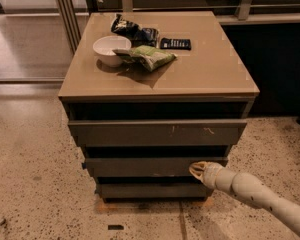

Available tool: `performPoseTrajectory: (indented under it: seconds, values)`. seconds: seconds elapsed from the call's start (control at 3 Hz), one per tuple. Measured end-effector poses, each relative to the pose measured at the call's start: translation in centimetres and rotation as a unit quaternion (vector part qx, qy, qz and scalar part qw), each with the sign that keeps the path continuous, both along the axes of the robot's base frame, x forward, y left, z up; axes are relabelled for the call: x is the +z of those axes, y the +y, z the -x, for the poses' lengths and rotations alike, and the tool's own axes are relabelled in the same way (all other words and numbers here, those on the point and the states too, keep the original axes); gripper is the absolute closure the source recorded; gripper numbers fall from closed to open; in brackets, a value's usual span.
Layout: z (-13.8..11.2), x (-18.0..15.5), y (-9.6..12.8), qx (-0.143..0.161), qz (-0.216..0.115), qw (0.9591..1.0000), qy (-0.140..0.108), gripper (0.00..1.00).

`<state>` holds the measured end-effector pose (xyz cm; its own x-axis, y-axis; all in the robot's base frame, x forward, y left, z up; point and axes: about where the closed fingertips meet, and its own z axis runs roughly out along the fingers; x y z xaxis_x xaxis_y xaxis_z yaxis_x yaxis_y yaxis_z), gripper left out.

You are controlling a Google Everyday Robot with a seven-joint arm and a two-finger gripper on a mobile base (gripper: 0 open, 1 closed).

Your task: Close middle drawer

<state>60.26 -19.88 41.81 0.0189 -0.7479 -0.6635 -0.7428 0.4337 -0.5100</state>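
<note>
Pincer [197, 169]: yours, against the middle drawer [140, 167] front, right end; clenched
Drawer: slightly ajar

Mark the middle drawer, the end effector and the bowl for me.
middle drawer [140, 167]: camera view, centre of its flat front.
end effector [198, 170]: camera view, its tip, at the drawer front's right end.
bowl [111, 46]: camera view, its white inside.

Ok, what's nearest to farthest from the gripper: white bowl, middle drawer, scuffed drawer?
1. middle drawer: the gripper is at its front, right side.
2. scuffed drawer: just above.
3. white bowl: on the top, back left.
</note>
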Motion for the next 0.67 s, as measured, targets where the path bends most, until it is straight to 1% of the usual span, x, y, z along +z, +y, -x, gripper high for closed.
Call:
performPoseTrajectory:
  seconds: [0.33, 0.67]
  values:
    - [0.00, 0.00, 0.00, 0.000, 0.000, 1.0000, 0.000, 1.00]
    - [0.24, 0.02, 0.29, 0.008, 0.000, 0.9999, 0.008, 1.00]
